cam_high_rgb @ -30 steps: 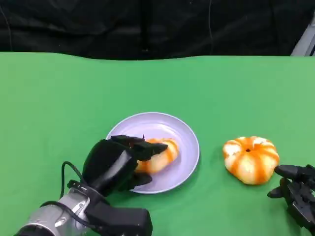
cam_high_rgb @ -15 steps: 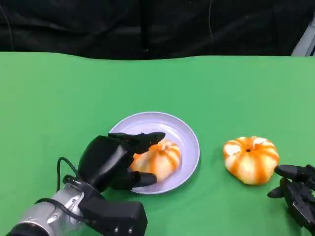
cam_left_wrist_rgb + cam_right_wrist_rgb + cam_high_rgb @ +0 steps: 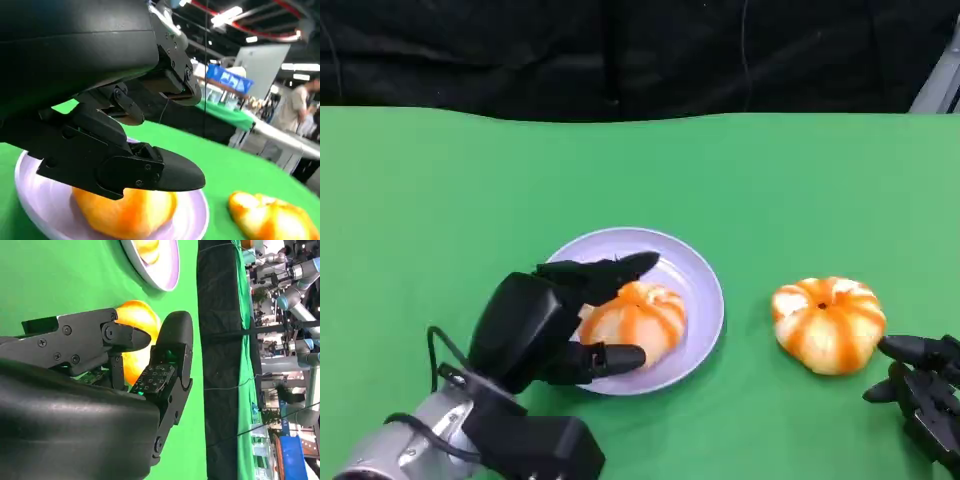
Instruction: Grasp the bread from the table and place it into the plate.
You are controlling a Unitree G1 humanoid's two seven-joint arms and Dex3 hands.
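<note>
while left hand (image 3: 555,325) spreads wide over bread (image 3: 635,318) on plate (image 3: 705,290), 2nd bread (image 3: 828,323) sits nr open right hand (image 3: 925,390).

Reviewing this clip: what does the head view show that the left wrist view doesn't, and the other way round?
Head view alone: the right hand at the lower right, open beside the bread on the table, and the black backdrop behind the green table. Left wrist view alone: a person and other tables in the room beyond. Shared: the left hand, fingers spread around the bread in the plate, the purple plate, and the second bread.
</note>
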